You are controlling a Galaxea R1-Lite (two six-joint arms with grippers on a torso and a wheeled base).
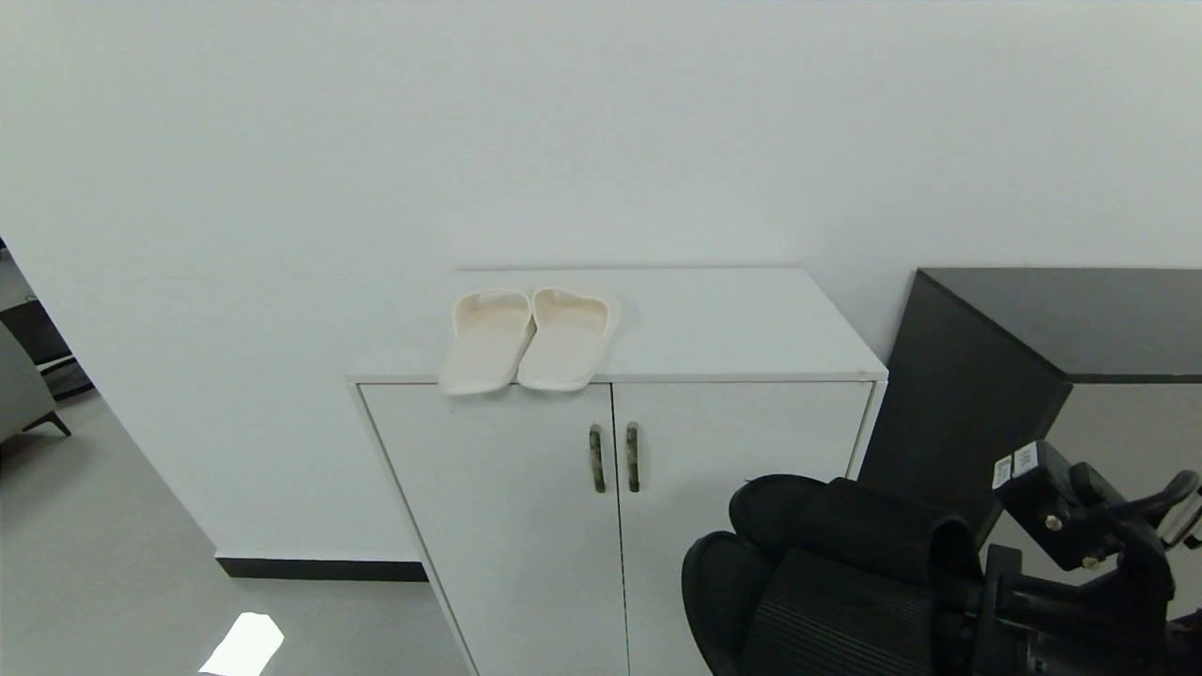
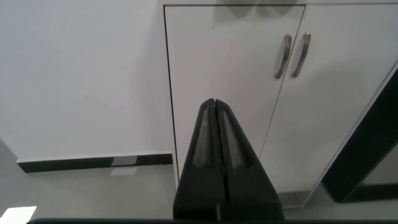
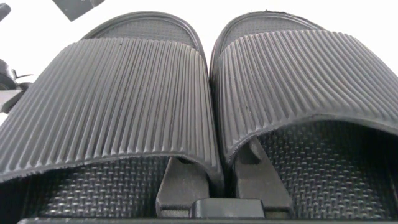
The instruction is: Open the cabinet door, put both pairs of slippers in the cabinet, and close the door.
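Shut on both sides, the white cabinet: left door and right door edge to edge, with the left handle and the right handle, dark and upright, just beside each other at the middle seam. On top of it, toward the left part, the cream slippers, side by side and touching, near ends a little over the front edge above the left door. Not yet inside the cabinet, either pair

In front of the right door and lower down, the black slippers, held up in the air by the right gripper. From the right wrist: two ribbed straps close together, textured soles beneath, and the jaws closed in on the inner side walls of the pair, one finger under each strap, both slippers pinched together between them

Before the left door, the left gripper, jaws pressed fully together with nothing between them, tips directed at the door and apart from it

Around all this: a white wall behind the cabinet; a black cabinet just beside the white one, on its right; a grey floor with a bright patch of light; a black skirting along the foot of the wall; at the far left edge, part of a grey chair
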